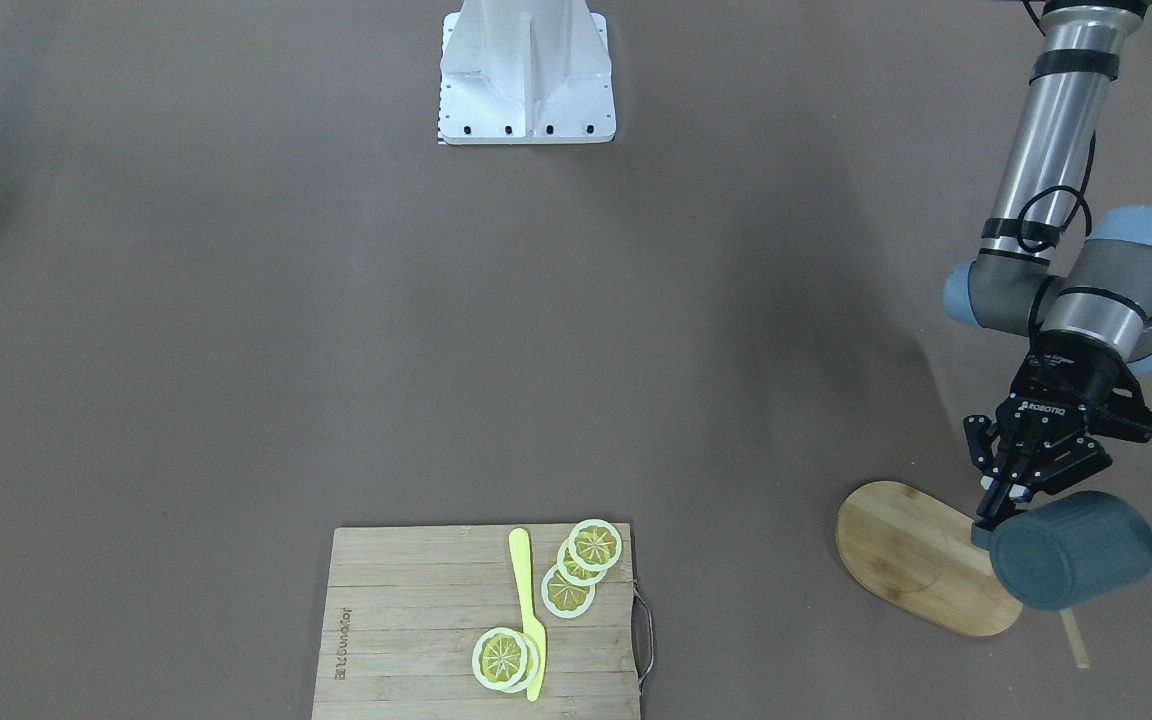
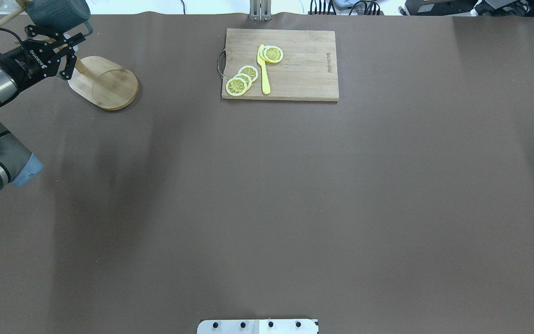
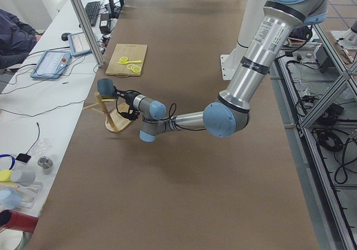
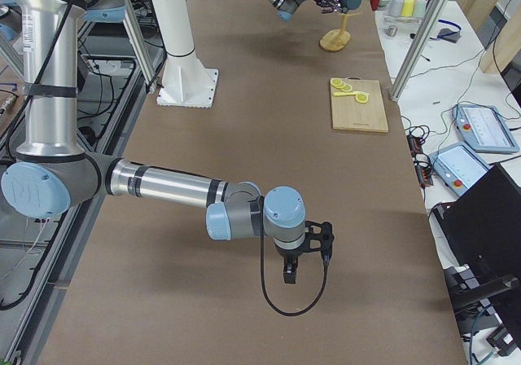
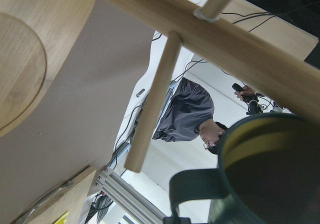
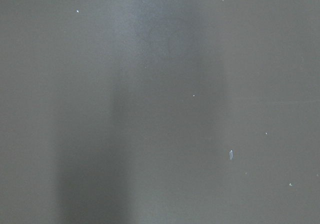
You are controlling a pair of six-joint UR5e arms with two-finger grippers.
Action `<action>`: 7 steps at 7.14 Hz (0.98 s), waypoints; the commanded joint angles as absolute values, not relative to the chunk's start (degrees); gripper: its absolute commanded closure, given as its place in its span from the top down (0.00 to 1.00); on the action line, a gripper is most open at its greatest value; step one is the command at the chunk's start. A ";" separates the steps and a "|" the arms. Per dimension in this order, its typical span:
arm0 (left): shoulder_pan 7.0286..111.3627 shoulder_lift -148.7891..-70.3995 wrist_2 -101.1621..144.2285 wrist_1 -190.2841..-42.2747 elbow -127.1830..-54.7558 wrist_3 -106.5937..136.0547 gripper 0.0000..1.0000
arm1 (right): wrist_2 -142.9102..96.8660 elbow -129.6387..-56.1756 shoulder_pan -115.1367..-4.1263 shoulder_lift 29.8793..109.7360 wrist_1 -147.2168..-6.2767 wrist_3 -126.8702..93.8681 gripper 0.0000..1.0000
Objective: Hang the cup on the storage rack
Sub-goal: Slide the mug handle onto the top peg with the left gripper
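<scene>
The dark slate-blue ribbed cup (image 1: 1071, 550) lies on its side in the air, above and just beyond the bamboo storage rack's oval base (image 1: 921, 555). My left gripper (image 1: 994, 512) is shut on the cup's handle. In the left wrist view the cup's olive inside (image 5: 270, 174) is at the lower right, its handle (image 5: 192, 191) sits below a thin peg (image 5: 152, 104), and the post (image 5: 215, 39) crosses above. The overhead view shows the cup (image 2: 58, 11) at the far left corner over the rack base (image 2: 104, 82). My right gripper (image 4: 293, 271) hangs low over bare table; I cannot tell its state.
A rectangular cutting board (image 1: 416, 620) with lemon slices and a yellow knife (image 1: 528, 610) lies at the middle of the table's far side. The white robot mount (image 1: 526, 70) stands at the robot's edge. A seated person (image 5: 187, 114) is beyond the table.
</scene>
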State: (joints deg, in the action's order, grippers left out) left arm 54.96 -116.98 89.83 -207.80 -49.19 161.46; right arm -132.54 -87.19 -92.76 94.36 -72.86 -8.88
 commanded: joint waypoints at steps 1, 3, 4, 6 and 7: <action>54.93 -116.98 89.74 -207.77 -49.22 161.37 0.99 | -132.54 -87.19 -92.72 94.31 -72.86 -8.88 1.00; 54.93 -116.98 89.91 -207.77 -49.31 161.37 0.99 | -132.54 -87.19 -92.72 94.31 -72.86 -8.88 1.00; 55.02 -116.98 90.09 -207.77 -49.57 161.37 0.99 | -132.54 -87.19 -92.72 94.31 -72.86 -8.88 1.00; 55.28 -116.90 90.17 -207.86 -51.05 161.19 0.99 | -132.54 -87.19 -92.72 94.31 -72.86 -8.88 1.00; 55.46 -116.81 90.18 -207.86 -52.37 161.02 0.99 | -132.54 -87.19 -92.72 94.31 -72.86 -8.88 1.00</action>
State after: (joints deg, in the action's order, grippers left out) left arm 55.24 -116.90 90.14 -207.85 -50.96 161.19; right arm -132.54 -87.19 -92.72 94.31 -72.86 -8.88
